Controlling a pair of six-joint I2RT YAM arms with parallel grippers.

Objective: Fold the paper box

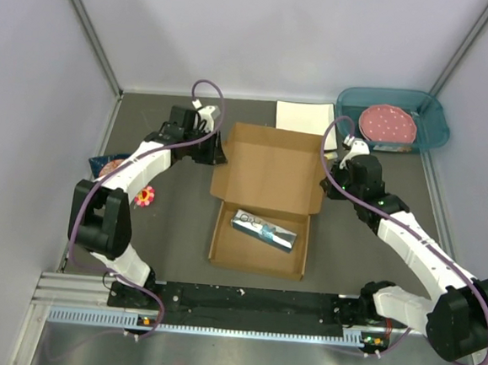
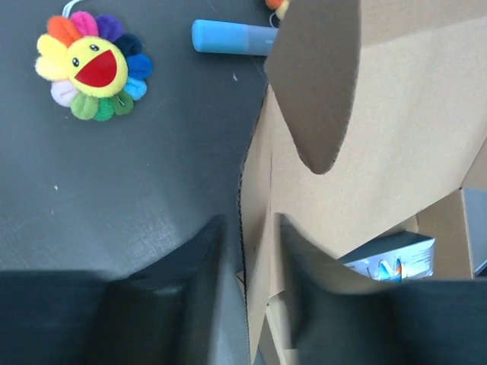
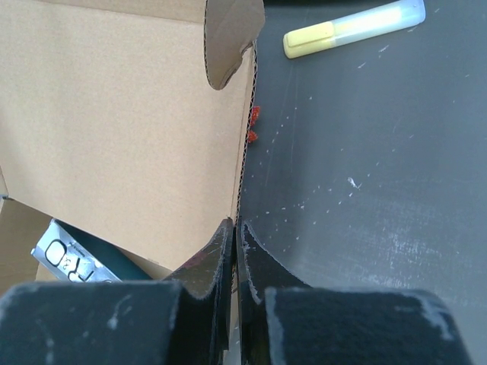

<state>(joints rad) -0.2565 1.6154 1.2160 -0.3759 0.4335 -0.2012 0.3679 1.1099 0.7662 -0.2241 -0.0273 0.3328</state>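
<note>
The box (image 1: 270,172) lies in the middle of the dark worktop (image 1: 173,228), tray toward the arms and lid open on the far side. A blue tub (image 1: 433,121) sits at the far right. The left fingers (image 2: 194,262) stand apart astride the lid's left edge, not pinching it. The right fingers (image 3: 209,262) are pinched tight on the lid's right edge. A silver packet (image 1: 264,229) lies in the tray. A flower toy (image 2: 91,68) lies left of the box, with a blue marker (image 2: 228,36) near it.
</note>
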